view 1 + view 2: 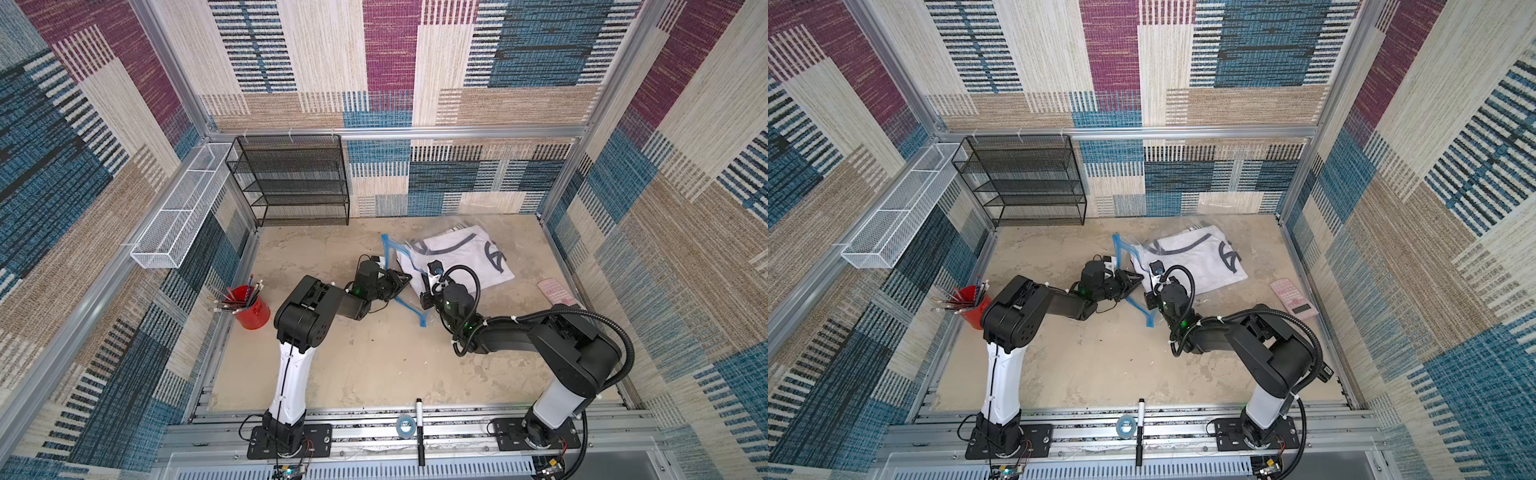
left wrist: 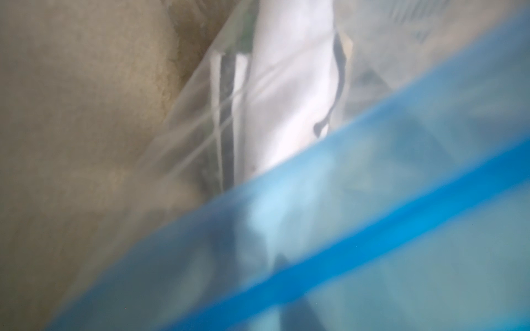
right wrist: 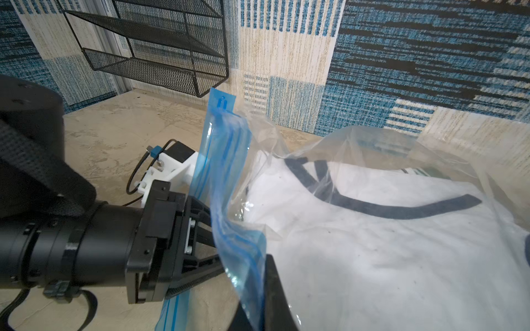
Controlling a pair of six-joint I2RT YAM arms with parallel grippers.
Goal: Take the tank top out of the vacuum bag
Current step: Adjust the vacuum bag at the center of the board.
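- Near the bench (image 1: 353, 357) middle, the right pincer (image 3: 259, 303) is clenched, seemingly on the blue lip of the bag (image 3: 229, 172); thin film could slip out under a pull.
- Beside it, the left pincer (image 1: 405, 281) meets the same lip; whether it grips, I cannot tell.
- Beyond, the top (image 1: 461, 257) lies inside the bag; snagging at the mouth would drag the bag along.

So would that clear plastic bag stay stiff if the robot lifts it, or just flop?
Probably floppy: the bag is thin, crinkled film, sagging over the white top. Its blue strip looks a bit stiffer yet bends. The glossy film may be slippery.
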